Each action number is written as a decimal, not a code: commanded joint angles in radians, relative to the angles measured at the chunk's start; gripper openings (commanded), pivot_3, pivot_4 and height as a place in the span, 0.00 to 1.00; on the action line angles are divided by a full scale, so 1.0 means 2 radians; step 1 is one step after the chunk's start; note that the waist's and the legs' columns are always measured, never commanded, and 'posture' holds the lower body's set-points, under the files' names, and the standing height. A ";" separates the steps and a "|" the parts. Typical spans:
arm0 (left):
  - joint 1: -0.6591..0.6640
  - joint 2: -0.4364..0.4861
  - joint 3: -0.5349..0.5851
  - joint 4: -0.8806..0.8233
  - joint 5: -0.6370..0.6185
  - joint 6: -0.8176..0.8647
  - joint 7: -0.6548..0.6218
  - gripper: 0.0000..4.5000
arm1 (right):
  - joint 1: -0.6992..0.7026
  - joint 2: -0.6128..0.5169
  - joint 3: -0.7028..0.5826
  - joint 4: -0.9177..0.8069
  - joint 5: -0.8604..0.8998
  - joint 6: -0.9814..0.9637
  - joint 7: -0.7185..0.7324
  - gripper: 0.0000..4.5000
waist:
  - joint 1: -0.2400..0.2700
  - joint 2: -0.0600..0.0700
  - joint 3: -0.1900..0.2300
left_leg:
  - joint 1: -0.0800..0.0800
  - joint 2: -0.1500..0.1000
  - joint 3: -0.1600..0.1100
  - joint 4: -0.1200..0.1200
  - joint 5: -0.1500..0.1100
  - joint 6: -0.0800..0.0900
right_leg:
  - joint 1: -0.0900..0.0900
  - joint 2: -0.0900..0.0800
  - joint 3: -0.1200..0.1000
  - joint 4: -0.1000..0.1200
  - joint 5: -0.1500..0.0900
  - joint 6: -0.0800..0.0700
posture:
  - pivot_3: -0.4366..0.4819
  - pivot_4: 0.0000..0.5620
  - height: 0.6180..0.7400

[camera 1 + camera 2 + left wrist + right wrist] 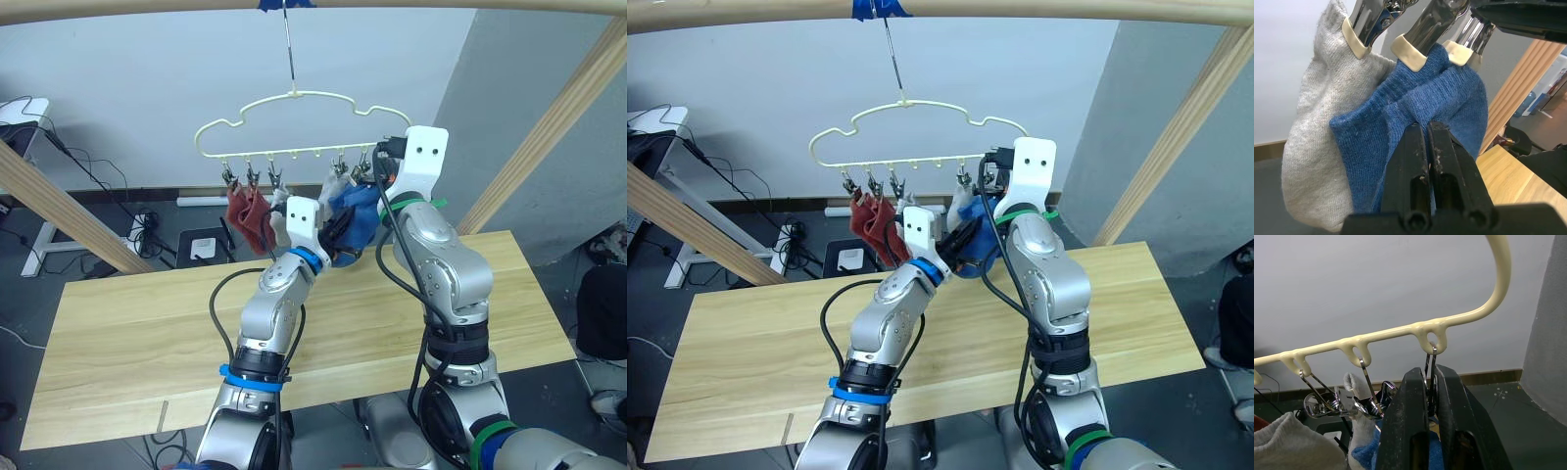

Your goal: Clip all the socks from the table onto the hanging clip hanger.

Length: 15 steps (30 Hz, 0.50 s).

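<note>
Two pincers are working: the left pincer (1427,147) is pinching the soft, limp blue sock (1400,142) mid-fabric; the right pincer (1431,387) above is squeezing a clip (1430,363).

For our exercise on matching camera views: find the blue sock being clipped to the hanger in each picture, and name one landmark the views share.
Left eye view: blue sock at centre, under the clip hanger's right end, between both arms.
Right eye view: at centre, same spot.
Left wrist view: mid-frame, pinched by the left gripper, beside a grey sock.
Right wrist view: a blue patch beside the right gripper.
Shared landmark: the metal clips.
</note>
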 commanded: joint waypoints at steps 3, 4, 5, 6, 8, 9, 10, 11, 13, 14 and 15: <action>-0.014 -0.011 0.005 -0.017 -0.015 0.001 0.002 0.01 | -0.011 0.012 0.007 -0.024 -0.005 -0.002 -0.002 0.00 | 0.000 0.000 0.000 | 0.000 0.000 0.000 0.000 0.000 0.000 | 0.000 0.000 0.000 0.000 -0.001 0.001 | 0.17 0.47 1.00; -0.015 -0.013 0.006 -0.017 -0.015 0.001 0.002 0.01 | -0.010 0.011 0.008 -0.023 -0.006 -0.001 -0.002 0.00 | 0.000 0.000 0.000 | 0.000 0.000 0.000 0.000 0.000 0.000 | 0.000 0.000 0.000 0.000 -0.001 0.002 | 0.17 0.47 1.00; -0.015 -0.013 0.006 -0.017 -0.015 0.002 0.002 0.01 | -0.010 0.011 0.007 -0.023 -0.006 -0.001 -0.002 0.00 | 0.000 0.000 0.000 | 0.000 0.000 0.000 0.000 0.000 0.000 | 0.000 0.000 0.000 0.000 -0.001 0.002 | 0.17 0.47 1.00; -0.015 -0.014 0.007 -0.017 -0.014 0.002 0.002 0.01 | -0.010 0.011 0.008 -0.023 -0.007 0.000 -0.002 0.00 | 0.000 0.000 0.000 | 0.000 0.000 0.000 0.000 0.000 0.000 | 0.000 0.000 0.000 0.000 -0.001 0.002 | 0.17 0.47 1.00; -0.016 -0.015 0.008 -0.016 -0.013 0.002 0.002 0.01 | -0.010 0.011 0.008 -0.023 -0.008 0.003 -0.003 0.00 | 0.000 0.000 0.000 | 0.000 0.000 0.000 0.000 0.000 0.000 | 0.000 0.000 0.000 0.000 -0.001 0.002 | 0.17 0.47 1.00; -0.017 -0.016 0.008 -0.015 -0.013 0.001 0.002 0.01 | -0.010 0.011 0.008 -0.023 -0.009 0.005 -0.003 0.00 | 0.000 0.000 0.000 | 0.000 0.000 0.000 0.000 0.000 0.000 | 0.000 0.000 0.000 0.000 -0.001 0.002 | 0.17 0.47 1.00; -0.018 -0.016 0.009 -0.013 -0.012 0.001 0.003 0.01 | -0.010 0.011 0.008 -0.023 -0.009 0.006 -0.004 0.00 | 0.000 0.000 0.000 | 0.000 0.000 0.000 0.000 0.000 0.000 | 0.000 0.000 0.000 0.000 -0.001 0.002 | 0.17 0.47 1.00; -0.018 -0.016 0.009 -0.013 -0.012 0.000 0.003 0.01 | -0.010 0.012 0.007 -0.024 -0.009 0.007 -0.004 0.00 | 0.000 0.000 0.000 | 0.000 0.000 0.000 0.000 0.000 0.000 | 0.000 0.000 0.000 0.000 -0.001 0.002 | 0.17 0.47 1.00; -0.020 -0.017 0.008 -0.011 -0.011 -0.001 0.003 0.00 | -0.010 0.014 0.006 -0.024 -0.009 0.005 -0.005 0.07 | 0.000 0.000 0.000 | 0.000 0.000 0.000 0.000 0.000 0.000 | 0.000 0.000 0.000 0.000 -0.001 0.002 | 0.17 0.47 1.00; -0.020 -0.018 0.008 -0.010 -0.011 -0.001 0.003 0.00 | -0.010 0.015 0.005 -0.025 -0.009 0.004 -0.005 0.15 | 0.000 0.000 0.000 | 0.000 0.000 0.000 0.000 0.000 0.000 | 0.000 0.000 0.000 0.000 -0.001 0.002 | 0.17 0.47 1.00; -0.021 -0.018 0.008 -0.009 -0.010 -0.002 0.003 0.00 | -0.010 0.015 0.004 -0.025 -0.008 0.003 -0.005 0.20 | 0.000 0.000 0.000 | 0.000 0.000 0.000 0.000 0.000 0.000 | 0.000 0.000 0.000 0.000 -0.001 0.002 | 0.17 0.47 1.00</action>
